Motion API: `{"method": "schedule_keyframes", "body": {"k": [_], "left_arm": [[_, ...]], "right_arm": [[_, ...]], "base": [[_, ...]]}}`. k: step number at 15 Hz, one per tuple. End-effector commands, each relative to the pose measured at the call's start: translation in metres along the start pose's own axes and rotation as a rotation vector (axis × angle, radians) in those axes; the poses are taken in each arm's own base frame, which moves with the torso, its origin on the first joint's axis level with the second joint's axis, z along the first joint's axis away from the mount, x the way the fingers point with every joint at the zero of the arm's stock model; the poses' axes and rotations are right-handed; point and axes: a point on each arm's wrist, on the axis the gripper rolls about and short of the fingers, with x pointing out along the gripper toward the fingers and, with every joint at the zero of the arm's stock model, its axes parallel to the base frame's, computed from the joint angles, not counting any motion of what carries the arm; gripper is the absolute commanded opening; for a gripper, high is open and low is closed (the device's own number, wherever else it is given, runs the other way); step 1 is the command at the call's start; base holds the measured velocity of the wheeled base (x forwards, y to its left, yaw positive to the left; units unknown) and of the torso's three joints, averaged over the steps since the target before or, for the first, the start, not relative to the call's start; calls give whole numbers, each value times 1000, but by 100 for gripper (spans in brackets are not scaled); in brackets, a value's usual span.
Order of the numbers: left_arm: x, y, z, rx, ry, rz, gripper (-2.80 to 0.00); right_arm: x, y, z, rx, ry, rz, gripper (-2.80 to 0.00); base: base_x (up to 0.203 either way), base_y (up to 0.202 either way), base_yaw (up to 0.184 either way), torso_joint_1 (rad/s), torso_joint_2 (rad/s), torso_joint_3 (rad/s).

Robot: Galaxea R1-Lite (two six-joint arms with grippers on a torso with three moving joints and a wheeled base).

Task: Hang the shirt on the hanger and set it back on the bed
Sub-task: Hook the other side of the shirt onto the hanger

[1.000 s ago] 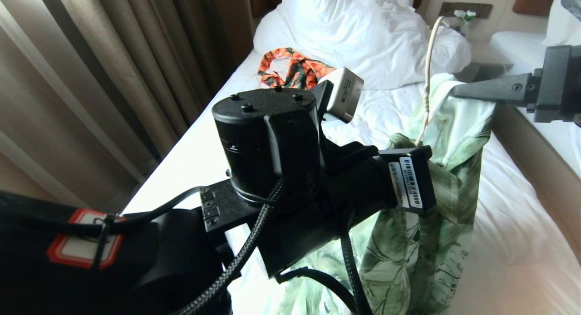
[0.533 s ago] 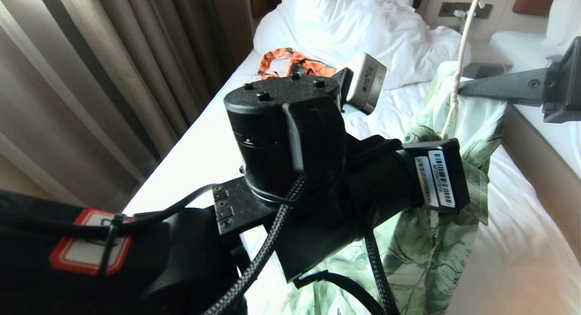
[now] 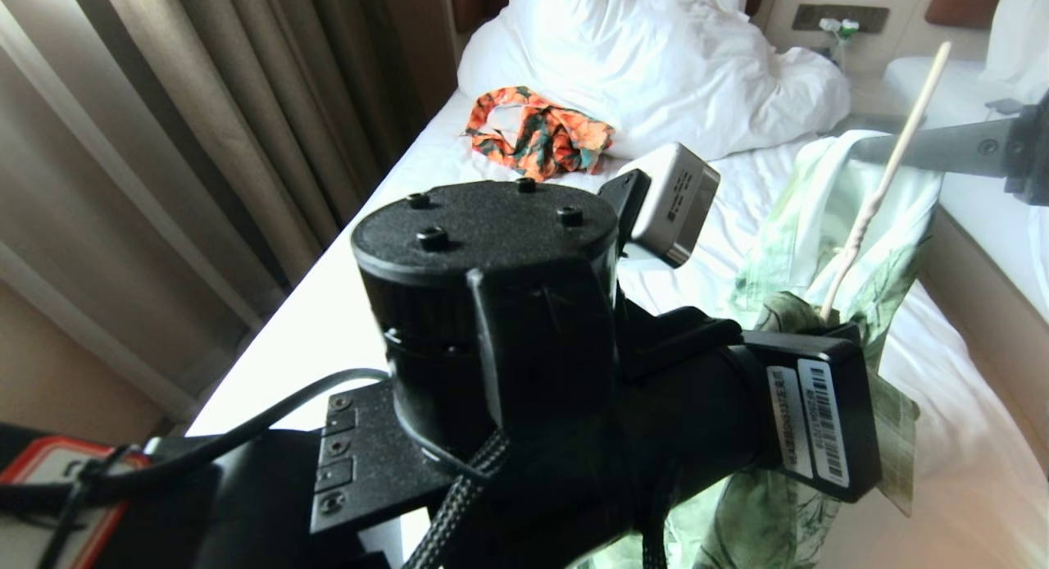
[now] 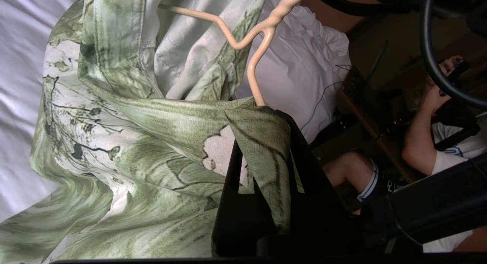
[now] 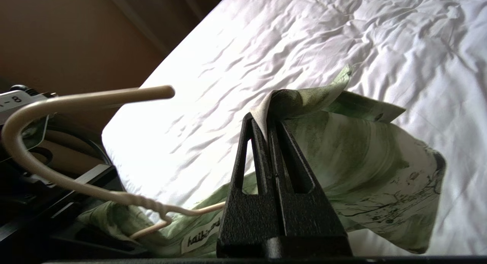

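The shirt (image 3: 828, 249) is light green with dark leaves. It hangs bunched up in the air over the bed (image 3: 393, 249), which has a wrinkled white sheet. The thin cream hanger (image 3: 881, 184) pokes up out of the cloth, tilted, with its curved hook (image 5: 45, 142) free of it.

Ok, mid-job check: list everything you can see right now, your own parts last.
shirt: one, light green leaf print, held up over the bed by both grippers.
hanger: one, cream wire, its shoulders inside the shirt, hook sticking out.
bed: one, white sheet, below the shirt.
duvet: one, white, bunched at the head end.
patterned garment: one, orange and teal, beside the duvet.
curtain: beige, left of the bed.
person: one, seated, seen only by the left wrist camera.
left gripper: jaws shut on shirt.
right gripper: jaws shut on shirt.
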Motion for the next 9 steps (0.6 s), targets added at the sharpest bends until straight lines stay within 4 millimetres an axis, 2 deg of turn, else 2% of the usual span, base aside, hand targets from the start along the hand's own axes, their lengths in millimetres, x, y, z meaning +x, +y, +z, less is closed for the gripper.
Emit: {"method": "schedule_keyframes", "body": {"k": [1, 6, 9], "left_arm": [[-4, -5, -2, -3, 15, -13, -280], [14, -7, -27, -7, 90, -17, -280], [26, -6, -36, -6, 117, -9, -280]], "right_arm": [[4, -4, -1, -22, 8, -7, -280], [0, 0, 0, -87, 8, 54, -280], [-3, 2, -2, -112, 26, 71, -280]], "base": [[0, 0, 0, 0, 0, 0], [0, 0, 0, 0, 0, 0], [0, 0, 0, 0, 0, 0]]}}
